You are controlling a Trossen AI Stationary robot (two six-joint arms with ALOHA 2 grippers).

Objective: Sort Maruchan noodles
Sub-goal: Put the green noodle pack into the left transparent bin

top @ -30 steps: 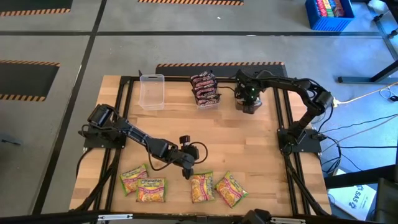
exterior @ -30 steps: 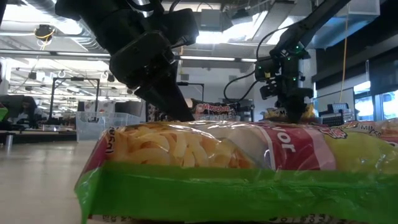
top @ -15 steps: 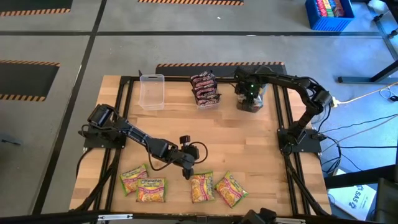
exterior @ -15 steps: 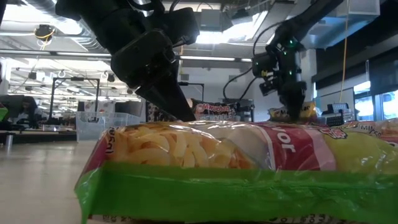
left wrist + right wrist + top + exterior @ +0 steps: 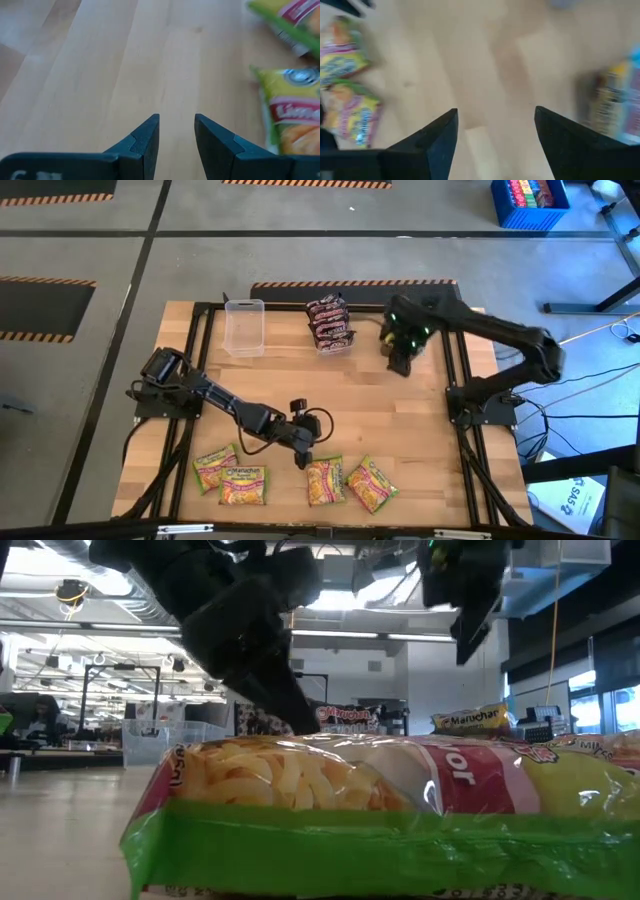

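Yellow-green noodles fill low view, right pincer apart, empty, left pincer narrowly apart.

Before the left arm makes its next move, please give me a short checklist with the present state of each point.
1. Left gripper open and empty: ok.
2. Left gripper beside the yellow-green packets at the near edge: ok.
3. Right gripper open, holding nothing: ok.
4. Right gripper lifted away from the yellow-orange packet at the far right: ok.
5. Clear tub free to receive packets: ok.
6. Which packet the left gripper targets: cannot tell.
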